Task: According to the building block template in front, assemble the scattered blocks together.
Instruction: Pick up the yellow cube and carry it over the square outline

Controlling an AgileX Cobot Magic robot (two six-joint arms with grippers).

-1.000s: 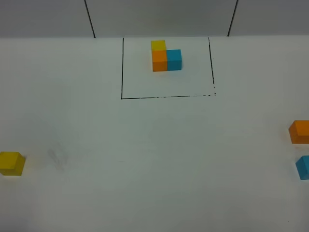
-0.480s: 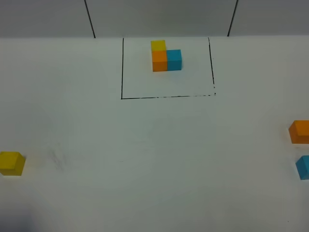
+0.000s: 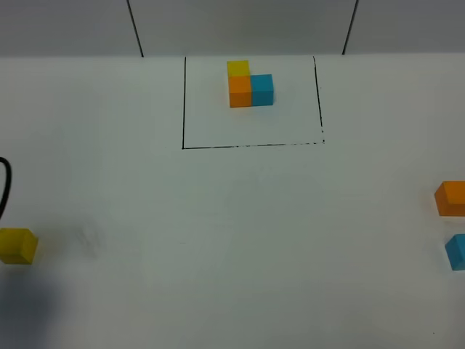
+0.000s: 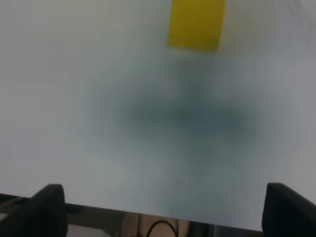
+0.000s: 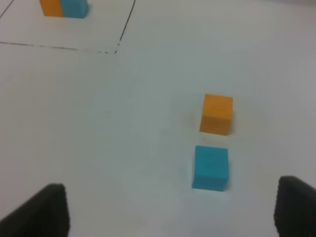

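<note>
- I have the white table [image 3: 232,218] in view from the high camera. The building block template [image 3: 249,83] sits at its far side, inside a black-line rectangle [image 3: 183,102].
- The template is three cubes pressed together in an L. Yellow is farthest from the camera, orange is just in front of it, and blue touches the orange cube's right side.
- The yellow block [image 3: 17,245] lies alone at the left edge of the table, well apart from the template and outside the drawn frame. A soft shadow spreads over the surface below it.
- A loop of dark cable [image 3: 6,185] curves in at the left edge, just beyond the yellow block.
- The orange block [image 3: 452,198] and the blue block [image 3: 457,251] rest at the right edge, both partly cut off by the picture. Orange is the farther one and blue the nearer, close together but not touching.
- My left gripper [image 4: 168,210] hangs released. Its two dark fingertips [image 4: 47,207] stand wide apart with nothing between them.
- The left wrist picture is blurred, but the yellow block [image 4: 196,24] shows ahead of the fingers, clear of them, with a dim shadow on the table in between.
- My right gripper [image 5: 170,207] is likewise released, with its fingertips [image 5: 298,205] spread and only bare table between them.
- From that wrist, the blue block [image 5: 211,167] lies ahead of the fingers and the orange block [image 5: 217,114] just beyond it, with a narrow gap between the two. Part of the template [image 5: 63,7] and a corner of the rectangle show far off.
</note>
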